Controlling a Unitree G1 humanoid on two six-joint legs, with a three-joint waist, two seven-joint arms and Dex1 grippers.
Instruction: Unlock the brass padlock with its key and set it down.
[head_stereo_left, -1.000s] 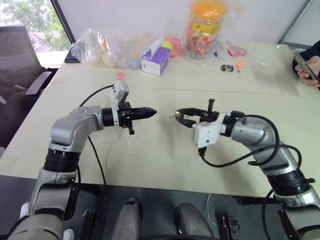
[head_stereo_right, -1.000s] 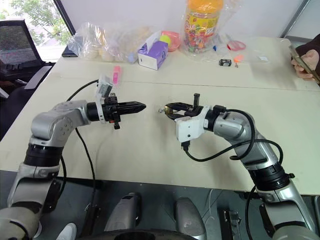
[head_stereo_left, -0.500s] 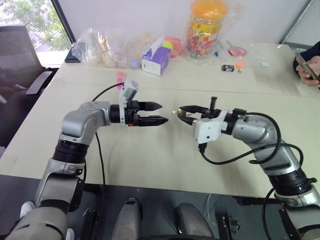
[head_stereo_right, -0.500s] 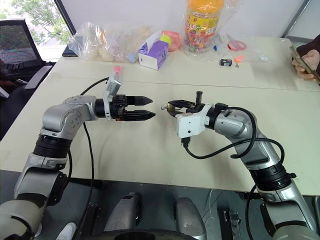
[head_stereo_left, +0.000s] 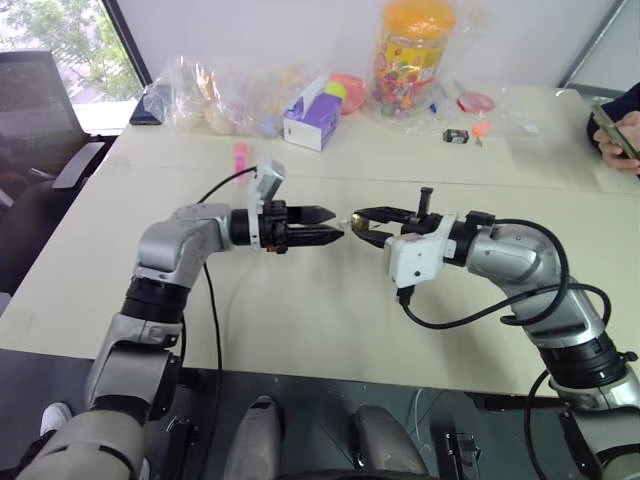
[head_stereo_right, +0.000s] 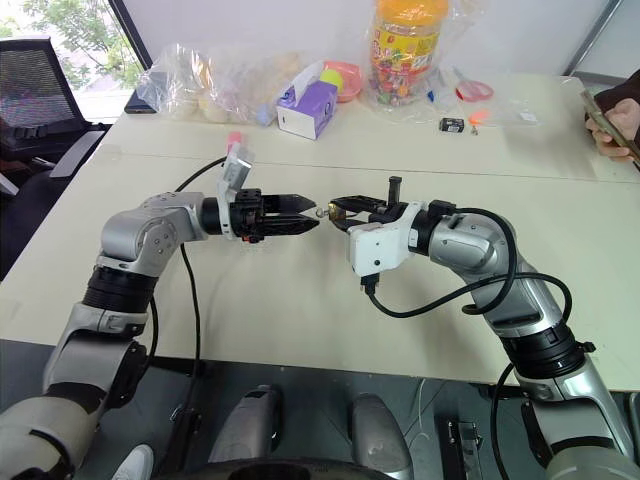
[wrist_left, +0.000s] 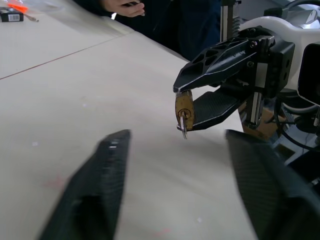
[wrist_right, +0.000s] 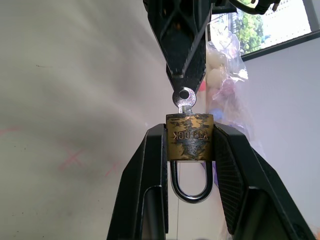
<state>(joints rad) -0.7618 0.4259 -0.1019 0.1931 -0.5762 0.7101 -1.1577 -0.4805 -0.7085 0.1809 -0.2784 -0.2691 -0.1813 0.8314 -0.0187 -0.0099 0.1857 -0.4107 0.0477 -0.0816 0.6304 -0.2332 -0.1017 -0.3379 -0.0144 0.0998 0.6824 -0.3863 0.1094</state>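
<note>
Beyond your two grippers, along the far edge of the bench (head_stereo_left: 330, 330), you have a row of clutter: a tall jar of coloured sweets (head_stereo_left: 412, 55), a purple tissue box (head_stereo_left: 312, 118), clear plastic bags (head_stereo_left: 215, 95) and a small black gadget with orange bits (head_stereo_left: 456, 136). A pink object (head_stereo_left: 240, 153) lies on the bench just behind the left gripper (head_stereo_left: 338, 226). At the far right edge a person's hand (head_stereo_left: 618, 135) holds a phone. None of these lies between the two sets of jaws; the gap between them is taken up by the lock itself.

Your right gripper (wrist_right: 190, 145) has its jaws closed on the brass padlock (wrist_right: 190, 136), pinching the body from both sides, with the silvery shackle (wrist_right: 189, 186) hanging back between the fingers. It holds the lock up off the bench. The key (wrist_right: 184, 99) sits in the keyway and sticks out of the end of the lock that faces the left gripper. In the left wrist view the padlock (wrist_left: 183, 110) hangs at the tip of the right jaws with the key pointing down and outward.

Your left jaws stand partly spread, level with the right jaws and tip to tip with them. Their tips sit right at the key's bow; you cannot tell whether they touch it.

The bench top is pale beige, with faint red marks under the grippers. A window with trees outside sits at the far left, and a dark chair (head_stereo_left: 40, 110) stands beside the bench.
</note>
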